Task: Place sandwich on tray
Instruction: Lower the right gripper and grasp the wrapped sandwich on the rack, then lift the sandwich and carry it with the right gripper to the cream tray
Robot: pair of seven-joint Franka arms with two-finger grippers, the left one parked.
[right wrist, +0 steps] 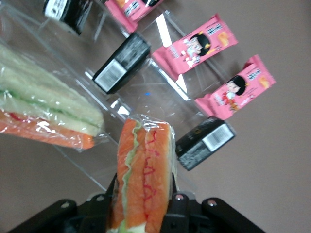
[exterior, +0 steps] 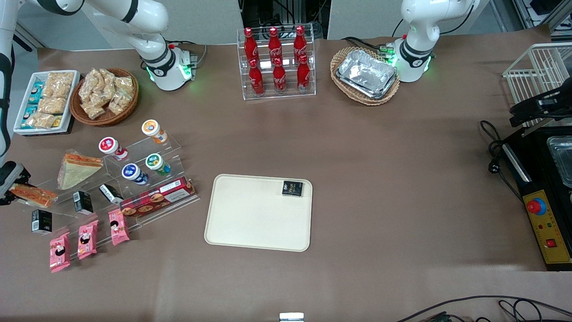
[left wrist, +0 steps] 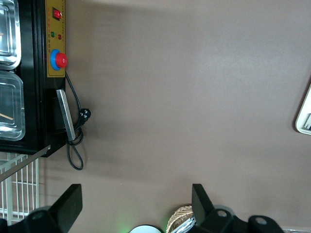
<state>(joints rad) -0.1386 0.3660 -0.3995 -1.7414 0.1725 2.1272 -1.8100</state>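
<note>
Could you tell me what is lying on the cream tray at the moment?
Only a small black packet lies on the tray, in the corner farthest from the front camera. What the packet covers cannot be seen. The sandwich is held in the gripper over the clear rack.

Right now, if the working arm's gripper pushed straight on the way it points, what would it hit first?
The gripper, shut on the sandwich, points down at the clear display stand. The sandwich's tip would probably meet that stand first, beside a black box; depth is unclear.
</note>
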